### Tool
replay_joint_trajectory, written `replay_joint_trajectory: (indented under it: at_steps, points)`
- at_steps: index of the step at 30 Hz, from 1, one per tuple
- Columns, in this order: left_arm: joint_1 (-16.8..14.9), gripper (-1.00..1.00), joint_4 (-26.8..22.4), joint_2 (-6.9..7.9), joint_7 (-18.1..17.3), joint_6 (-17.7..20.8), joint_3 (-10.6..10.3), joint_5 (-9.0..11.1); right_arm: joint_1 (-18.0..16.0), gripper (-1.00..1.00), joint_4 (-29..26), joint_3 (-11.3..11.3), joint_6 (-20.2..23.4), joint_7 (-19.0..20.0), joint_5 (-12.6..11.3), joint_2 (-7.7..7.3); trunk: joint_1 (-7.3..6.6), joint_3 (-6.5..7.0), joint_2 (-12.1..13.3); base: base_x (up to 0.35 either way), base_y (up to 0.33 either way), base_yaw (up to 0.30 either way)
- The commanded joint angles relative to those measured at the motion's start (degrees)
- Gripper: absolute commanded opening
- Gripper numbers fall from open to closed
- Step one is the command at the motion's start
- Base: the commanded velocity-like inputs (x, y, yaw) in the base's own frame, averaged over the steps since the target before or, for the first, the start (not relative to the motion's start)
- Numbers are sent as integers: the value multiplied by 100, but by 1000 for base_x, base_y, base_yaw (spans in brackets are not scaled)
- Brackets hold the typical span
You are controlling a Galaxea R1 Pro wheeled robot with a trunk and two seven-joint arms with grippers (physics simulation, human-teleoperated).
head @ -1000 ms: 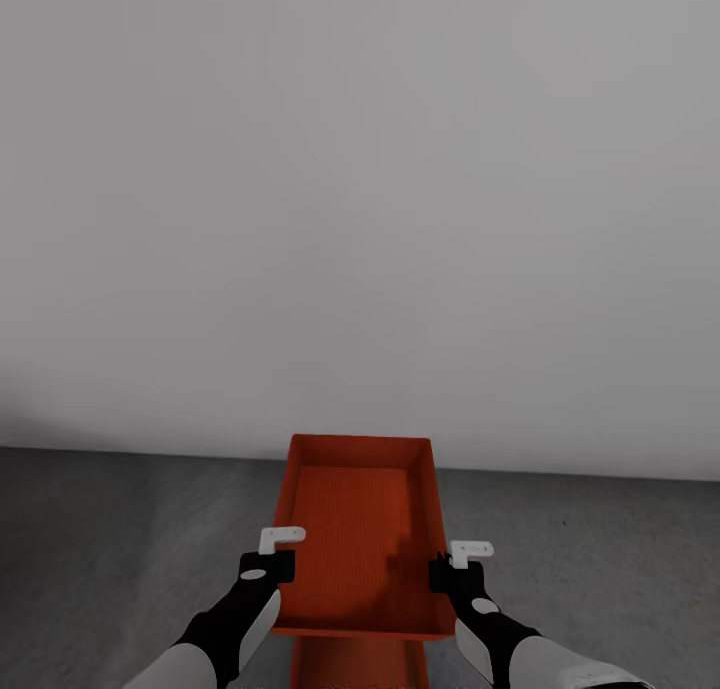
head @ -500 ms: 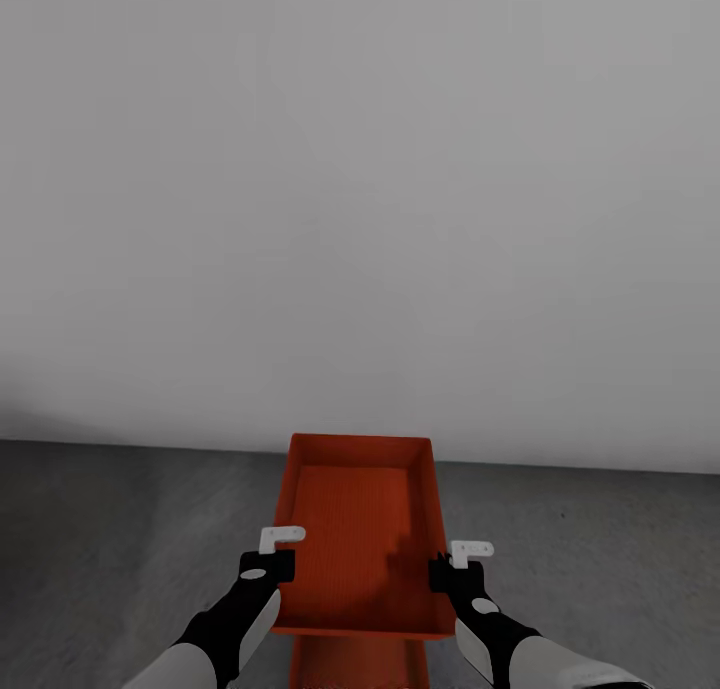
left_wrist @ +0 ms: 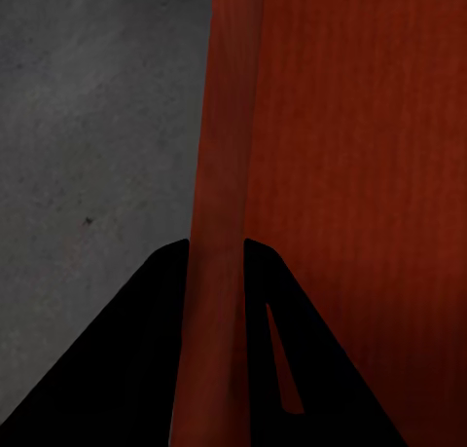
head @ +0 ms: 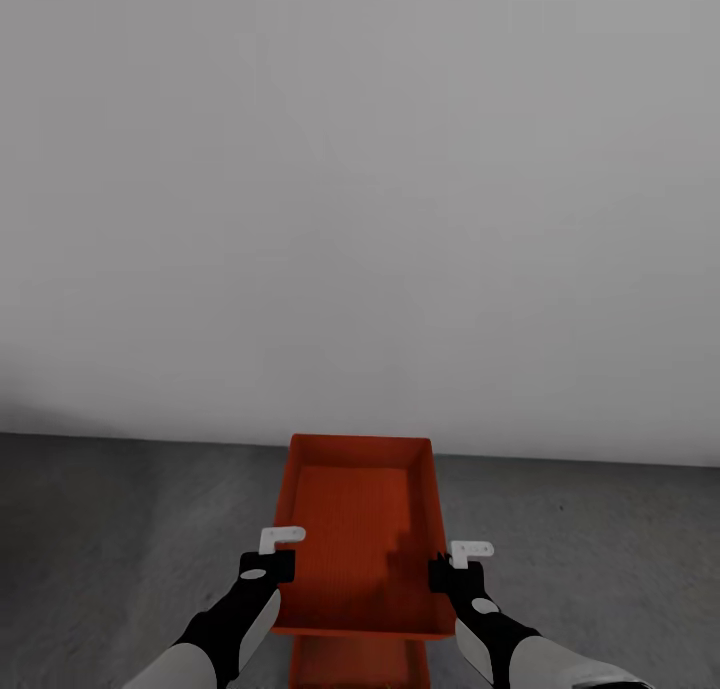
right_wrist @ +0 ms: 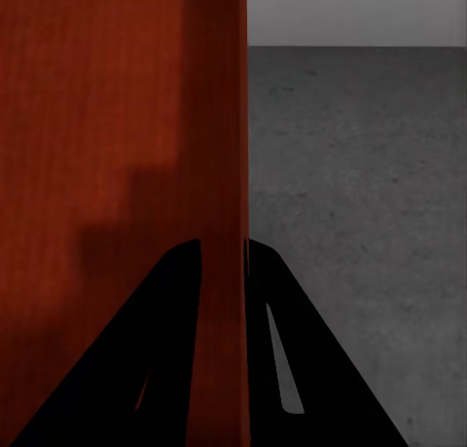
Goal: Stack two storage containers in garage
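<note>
An orange-red storage container (head: 355, 529) is held level in front of me, open side up, above the dark grey floor (head: 120, 529) of the garage. My left gripper (head: 280, 561) is shut on its left side wall (left_wrist: 219, 165). My right gripper (head: 441, 569) is shut on its right side wall (right_wrist: 219, 126). In each wrist view the two black fingers straddle the thin ribbed wall. Below the held bin, at the picture's lower edge, shows part of the second storage container (head: 355, 666). I cannot tell whether the two bins touch.
A plain pale grey wall (head: 360, 199) stands close ahead and meets the concrete floor just beyond the held bin. Bare speckled floor (right_wrist: 360, 223) spreads to both sides of the containers.
The line where wall meets floor has risen slightly in the head view, so the camera has moved. Both grippers and the held container keep the same place in the picture.
</note>
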Motion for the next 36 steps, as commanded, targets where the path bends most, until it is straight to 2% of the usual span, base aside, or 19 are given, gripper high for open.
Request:
replay_joint_trajectory:
  at_steps: [1,36]
  points:
    - [-4,-100,-2,30,61,34,183,116,-6,-100,-13,-247,-271,23,-16,-74,2,-18,-9,0,0,0]
    - [-4,-100,-9,18,70,34,190,123,-6,-100,-13,-247,-271,27,-16,-74,2,-335,-9,0,0,0]
